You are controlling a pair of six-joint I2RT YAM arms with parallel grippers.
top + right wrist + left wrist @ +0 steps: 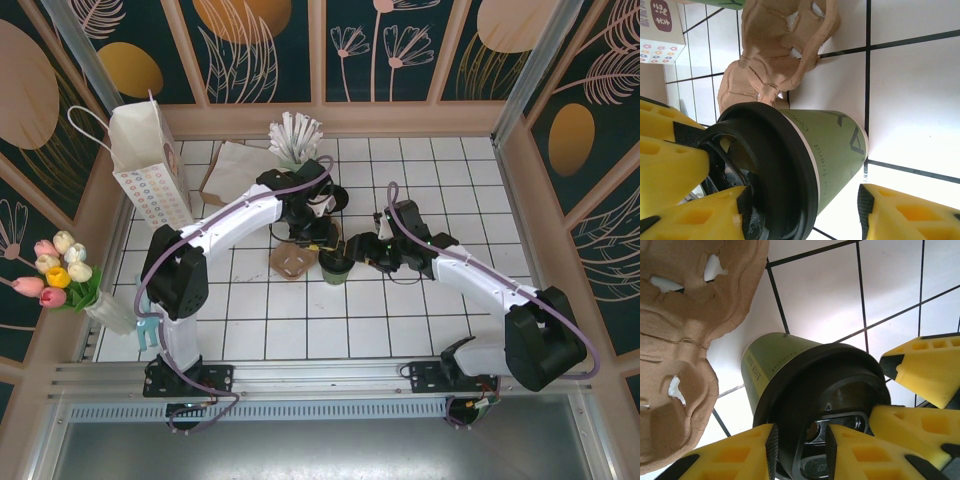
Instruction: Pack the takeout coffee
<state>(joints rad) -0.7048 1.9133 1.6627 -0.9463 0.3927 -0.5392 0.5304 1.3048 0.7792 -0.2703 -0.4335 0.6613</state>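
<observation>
Between the claws: the takeout coffee (335, 266) stands on the table (260, 320), dark lid up, and both arms crowd in on it.
Left claw (801, 434): it sits right over the lid, fingers drawn close with a slice of lid between the pads. Whether they actually bite, I cannot tell.
Right claw (805, 195): spread wide around the green wall. One pad is against the lid's rim; the other finger stands apart from the cup, with bare tile showing between. That reads as lining up a side grasp, not yet closed.
Pulp carrier (293, 260): just beside the cup, on the far side from the right claw, holes empty. It looks like the seat the cup is meant for.
White paper bag (148, 160): well apart from both claws, out beyond the left arm, upright with its mouth open. Probably the last stop.
Why two claws: my read is that one steadies from above while the other takes the wall, so a light cup neither tips nor slides.
Risk: squeeze the lid or the soft paper too hard and the lid could pop.
</observation>
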